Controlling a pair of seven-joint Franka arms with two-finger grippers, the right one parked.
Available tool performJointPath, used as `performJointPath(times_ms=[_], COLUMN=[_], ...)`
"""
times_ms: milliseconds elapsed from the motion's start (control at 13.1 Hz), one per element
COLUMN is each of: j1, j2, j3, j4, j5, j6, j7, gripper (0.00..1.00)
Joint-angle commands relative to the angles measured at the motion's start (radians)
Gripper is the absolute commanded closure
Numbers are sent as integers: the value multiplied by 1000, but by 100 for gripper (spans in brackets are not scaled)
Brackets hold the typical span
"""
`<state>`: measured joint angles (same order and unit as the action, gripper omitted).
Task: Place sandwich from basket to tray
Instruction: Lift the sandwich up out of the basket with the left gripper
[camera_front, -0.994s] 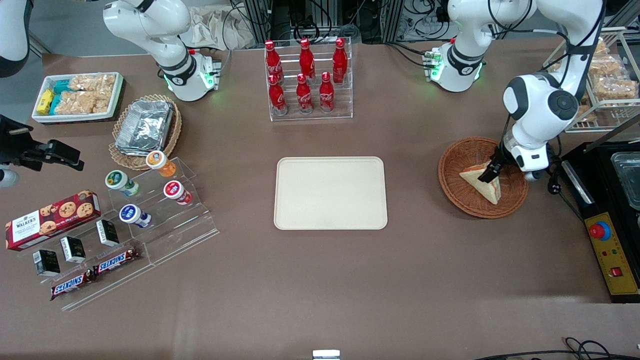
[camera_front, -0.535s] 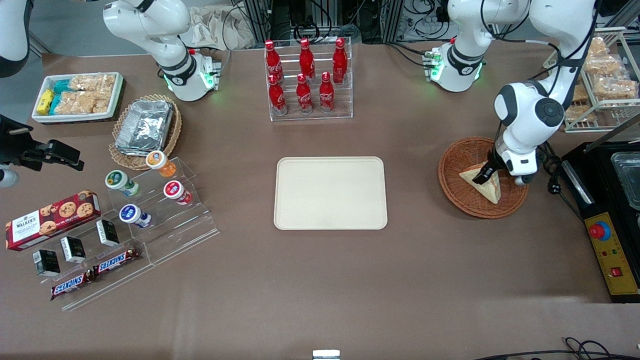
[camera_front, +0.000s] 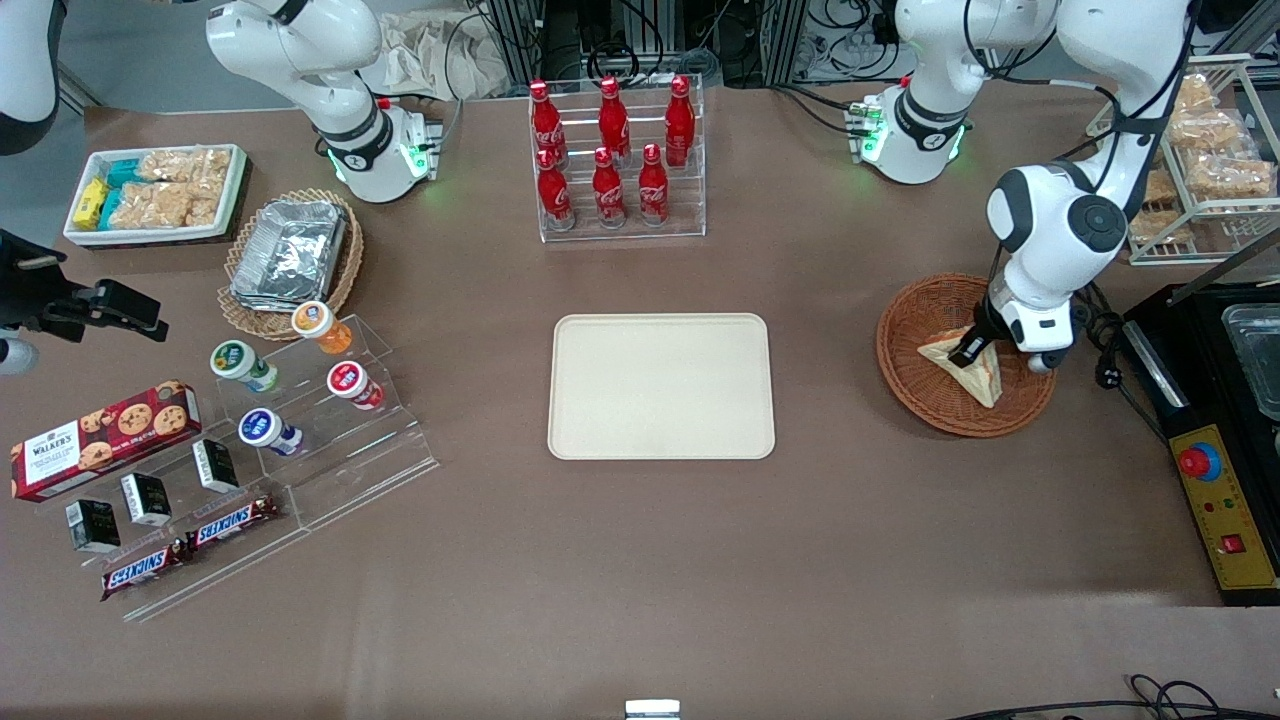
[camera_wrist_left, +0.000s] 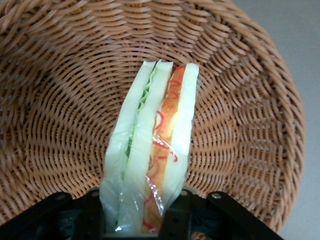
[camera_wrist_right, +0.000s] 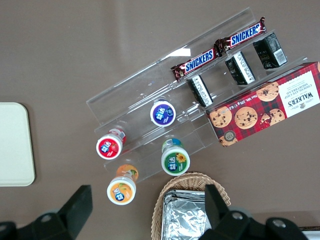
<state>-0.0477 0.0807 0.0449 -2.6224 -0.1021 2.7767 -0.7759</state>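
Note:
The clear-wrapped sandwich (camera_front: 978, 373) stands on edge in the reddish-brown wicker basket (camera_front: 915, 312) toward the working arm's end of the table. My left gripper (camera_front: 968, 351) is down in the basket, shut on the sandwich's corner that is farther from the front camera. In the left wrist view the sandwich (camera_wrist_left: 152, 145) shows white bread with green and orange-red filling, and the gripper (camera_wrist_left: 135, 216) squeezes its wrapped end between the black fingers (camera_wrist_left: 176, 220), over the basket's weave (camera_wrist_left: 55, 105). The cream tray (camera_front: 661, 386) lies bare at the table's middle.
A rack of red cola bottles (camera_front: 612, 160) stands farther from the front camera than the tray. A black box with a red button (camera_front: 1200, 462) and a wire shelf of snack bags (camera_front: 1205, 160) flank the basket. A tiered acrylic stand of cups and bars (camera_front: 290, 400) sits toward the parked arm's end.
Over the last second the left arm's wrist has shifted a little toward the tray, with the fingers settling around the sandwich's corner. The sandwich stays in the basket.

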Motion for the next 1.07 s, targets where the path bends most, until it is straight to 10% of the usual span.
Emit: performJointPath(times_ms=[0, 994], j1=[-6, 3], j2=[-105, -216], j3=[-7, -4], j4=[-19, 792], j5=[18, 67], j6=[-30, -1169], j7=[-17, 367], gripper=[100, 100])
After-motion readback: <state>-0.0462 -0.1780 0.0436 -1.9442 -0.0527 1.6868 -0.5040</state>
